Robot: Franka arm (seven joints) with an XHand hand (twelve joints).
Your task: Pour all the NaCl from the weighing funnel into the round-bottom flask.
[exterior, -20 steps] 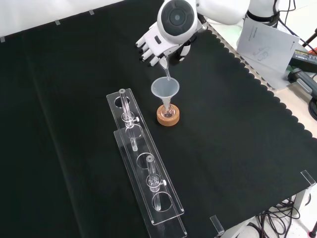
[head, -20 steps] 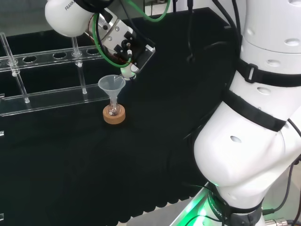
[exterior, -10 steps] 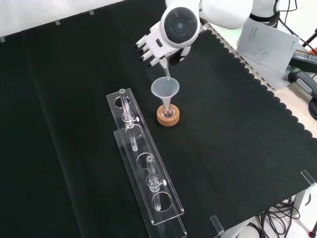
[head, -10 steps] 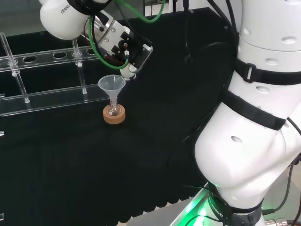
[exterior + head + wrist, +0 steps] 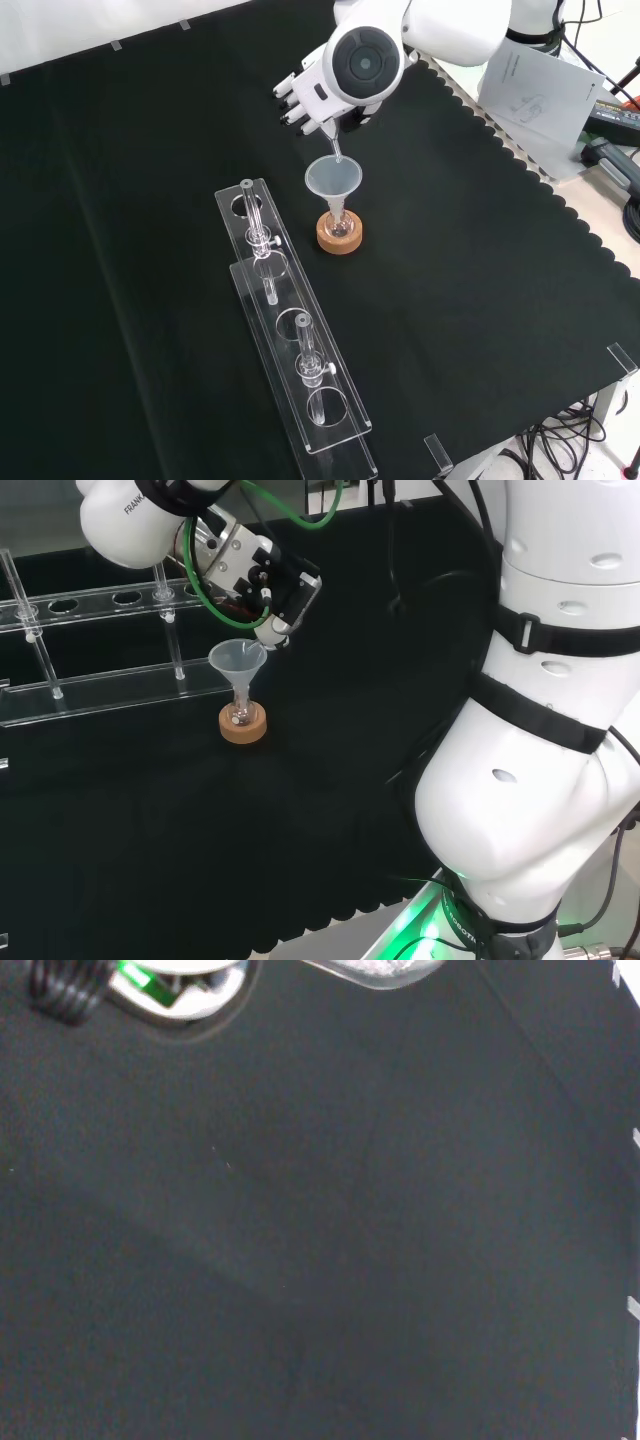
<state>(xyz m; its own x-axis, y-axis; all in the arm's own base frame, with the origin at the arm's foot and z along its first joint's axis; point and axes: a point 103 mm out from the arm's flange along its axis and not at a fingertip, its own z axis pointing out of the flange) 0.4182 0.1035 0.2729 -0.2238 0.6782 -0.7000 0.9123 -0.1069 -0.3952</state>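
Above the cork ring point(image 5: 339, 233): your hand point(image 5: 308, 97) holds the weighing funnel point(image 5: 335, 150) tilted, its thin stem aimed down into the plastic funnel point(image 5: 333, 180).
Fingers: curled round the weighing funnel's upper end; you are pinching it there.
Weighing funnel: judged light, stiff, smooth and breakable glass. Keep hold at the wide end, clear of the stem.
Weighing funnel contents: the wrist view shows a white grainy mass in a clear bowl point(image 5: 375, 970), so some NaCl looks unpoured.
Round-bottom flask point(image 5: 339, 226): small, seated upright in the cork ring on the worktop point(image 5: 480, 280), carrying the plastic funnel in its neck.
Flask contents: too small to tell.
Beside the cork ring: a clear rack point(image 5: 292, 340) with upright tubes; leave it.
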